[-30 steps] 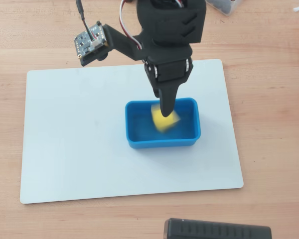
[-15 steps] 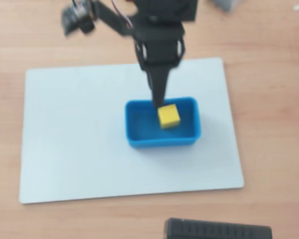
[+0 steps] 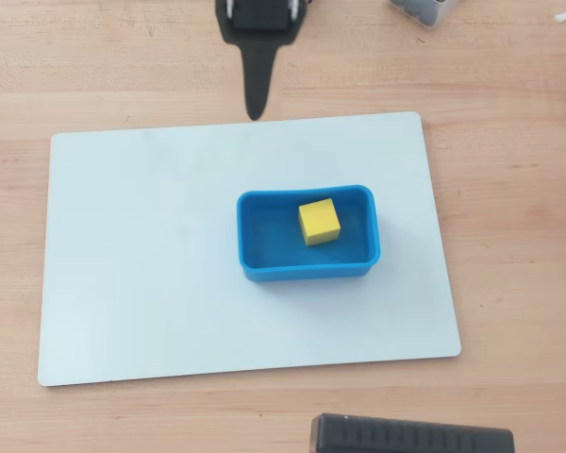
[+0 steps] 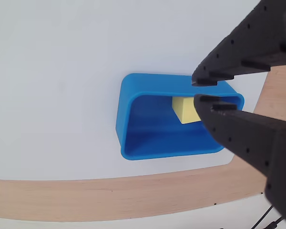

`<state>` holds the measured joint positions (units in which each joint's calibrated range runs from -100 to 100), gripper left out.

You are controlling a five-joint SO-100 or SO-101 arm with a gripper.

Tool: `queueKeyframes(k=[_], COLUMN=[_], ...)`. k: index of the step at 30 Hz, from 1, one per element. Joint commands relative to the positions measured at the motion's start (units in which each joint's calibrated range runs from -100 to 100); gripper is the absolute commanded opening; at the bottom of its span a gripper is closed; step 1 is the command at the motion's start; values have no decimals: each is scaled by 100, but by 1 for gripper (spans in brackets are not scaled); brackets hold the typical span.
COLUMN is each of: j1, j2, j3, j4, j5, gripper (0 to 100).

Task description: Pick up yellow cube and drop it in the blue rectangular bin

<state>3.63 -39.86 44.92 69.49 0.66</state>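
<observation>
The yellow cube (image 3: 319,222) lies inside the blue rectangular bin (image 3: 264,269), towards its far right part in the overhead view. The bin stands on a white board (image 3: 141,264), right of its middle. My gripper (image 3: 256,109) is at the top of the overhead view, beyond the board's far edge, well apart from the bin, with its fingers together and nothing in them. In the wrist view the gripper (image 4: 200,90) comes in from the right, its black fingers (image 4: 238,129) nearly touching, in front of the bin (image 4: 133,119) and the cube (image 4: 183,110).
The white board lies on a wooden table (image 3: 509,189). A black ribbed object (image 3: 410,437) sits at the bottom edge of the overhead view. A grey object (image 3: 422,9) is at the top right corner.
</observation>
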Motion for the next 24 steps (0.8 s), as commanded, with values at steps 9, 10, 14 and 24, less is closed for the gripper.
queueKeyframes(k=[9,10,14,24], j1=[126,126,109,66], j2=[-3487,-3775,-4137,-4890], j3=[3390,3571,4017,4635], j4=[-1243,-1251,-1276,-1267], j5=[142,151,190,200], gripper=[0,0,0,0])
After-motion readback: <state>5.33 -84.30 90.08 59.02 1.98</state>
